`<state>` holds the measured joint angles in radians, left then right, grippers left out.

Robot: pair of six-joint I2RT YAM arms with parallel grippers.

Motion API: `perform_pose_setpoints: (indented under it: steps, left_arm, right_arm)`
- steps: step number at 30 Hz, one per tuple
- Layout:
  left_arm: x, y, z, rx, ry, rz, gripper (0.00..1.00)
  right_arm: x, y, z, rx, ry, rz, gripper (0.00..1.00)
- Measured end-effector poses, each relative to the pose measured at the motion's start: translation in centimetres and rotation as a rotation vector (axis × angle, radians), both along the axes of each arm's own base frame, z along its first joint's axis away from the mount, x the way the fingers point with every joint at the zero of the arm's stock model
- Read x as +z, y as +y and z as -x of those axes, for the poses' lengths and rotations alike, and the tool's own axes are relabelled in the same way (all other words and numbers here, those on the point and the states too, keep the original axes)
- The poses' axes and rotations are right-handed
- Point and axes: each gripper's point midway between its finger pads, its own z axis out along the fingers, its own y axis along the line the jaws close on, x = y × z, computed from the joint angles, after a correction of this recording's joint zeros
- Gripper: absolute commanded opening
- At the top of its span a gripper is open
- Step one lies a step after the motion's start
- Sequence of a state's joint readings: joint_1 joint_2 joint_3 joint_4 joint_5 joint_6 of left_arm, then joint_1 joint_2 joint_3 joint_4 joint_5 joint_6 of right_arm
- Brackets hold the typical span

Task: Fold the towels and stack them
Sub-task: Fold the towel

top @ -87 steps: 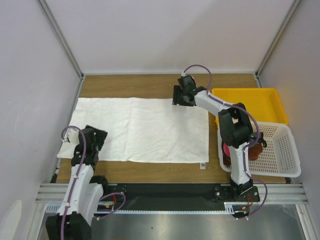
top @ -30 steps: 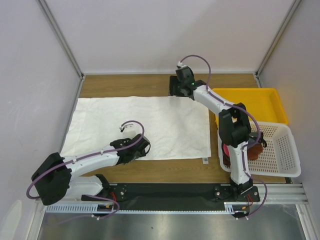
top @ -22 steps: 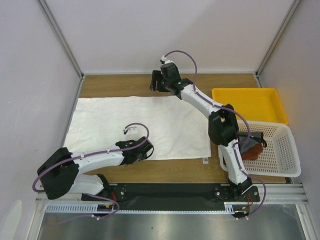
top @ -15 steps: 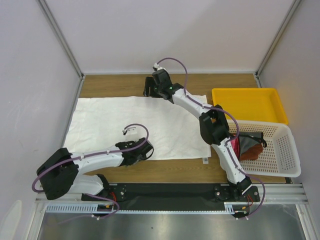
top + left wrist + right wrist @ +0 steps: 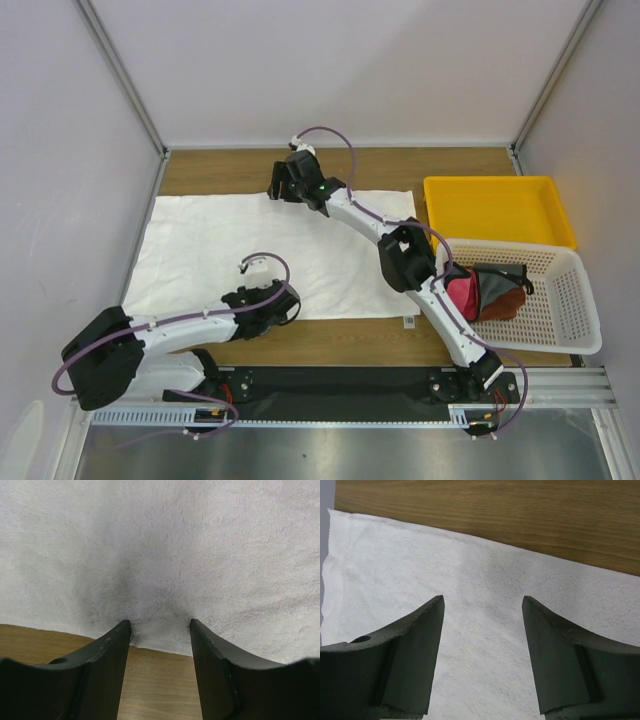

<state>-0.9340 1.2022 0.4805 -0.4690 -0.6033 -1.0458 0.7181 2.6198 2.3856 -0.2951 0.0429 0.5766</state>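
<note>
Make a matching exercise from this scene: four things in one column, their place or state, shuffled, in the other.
1 white towel
2 yellow tray
3 basket
4 left gripper

A holds crumpled cloths
B at the towel's near edge
C spread out flat
D beyond the basket, far right

Pairs: 1-C, 2-D, 3-A, 4-B

white arms (image 5: 190, 322) with black joints (image 5: 403, 257), purple cables (image 5: 322, 129) and dark tapered fingers (image 5: 100, 665).

Yellow tray (image 5: 500, 205) far right on wooden table (image 5: 230, 165); white perforated basket (image 5: 562, 300) just nearer.
</note>
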Motion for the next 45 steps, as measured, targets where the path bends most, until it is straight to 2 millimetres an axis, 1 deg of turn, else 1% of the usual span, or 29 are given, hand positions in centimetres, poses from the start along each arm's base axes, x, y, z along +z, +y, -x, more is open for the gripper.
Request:
perform_pose_setpoints:
  steps: [5, 10, 15, 18, 28, 30, 33, 35, 36, 41, 45]
  left_arm:
    - [0.1, 0.0, 0.1, -0.001, -0.024, 0.031, 0.56]
    - [0.1, 0.2, 0.2, 0.0, -0.048, 0.063, 0.54]
    - [0.0, 0.3, 0.2, -0.001, -0.06, 0.076, 0.54]
    - [0.1, 0.0, 0.2, -0.006, -0.066, 0.082, 0.55]
    - [0.2, -0.5, 0.2, -0.037, -0.08, 0.04, 0.58]
    - [0.3, -0.8, 0.6, -0.056, -0.071, 0.033, 0.61]
    - [0.5, -1.1, 1.3, -0.087, -0.046, 0.02, 0.7]
    - [0.8, -1.3, 1.5, -0.1, -0.032, 0.014, 0.75]
    - [1.2, -1.4, 1.5, -0.103, -0.031, 0.014, 0.75]
    - [3.4, -2.6, 0.8, -0.12, -0.068, 0.053, 0.75]
    - [4.2, -3.3, 0.3, -0.128, -0.083, 0.065, 0.74]
  right_arm:
    - [-0.6, 0.3, -0.7, -0.028, -0.015, -0.006, 0.68]
    - [-2.2, 0.0, -1.3, -0.071, -0.02, 0.023, 0.68]
    - [-3.7, 0.0, -1.1, -0.092, -0.026, 0.066, 0.68]
    - [-4.2, 0.0, -1.1, -0.101, -0.034, 0.086, 0.68]
    - [-3.5, -0.2, -1.8, -0.137, -0.086, 0.118, 0.64]
    - [-3.6, -0.4, -2.0, -0.146, -0.096, 0.132, 0.63]
    - [-3.8, -0.7, -2.2, -0.155, -0.112, 0.159, 0.63]
    - [-3.8, -0.7, -2.1, -0.155, -0.12, 0.174, 0.63]
    - [-3.9, -0.6, -2.1, -0.155, -0.123, 0.178, 0.63]
    - [-4.6, -0.6, -1.6, -0.146, -0.117, 0.207, 0.62]
    - [-4.8, -0.6, -1.4, -0.144, -0.119, 0.225, 0.6]
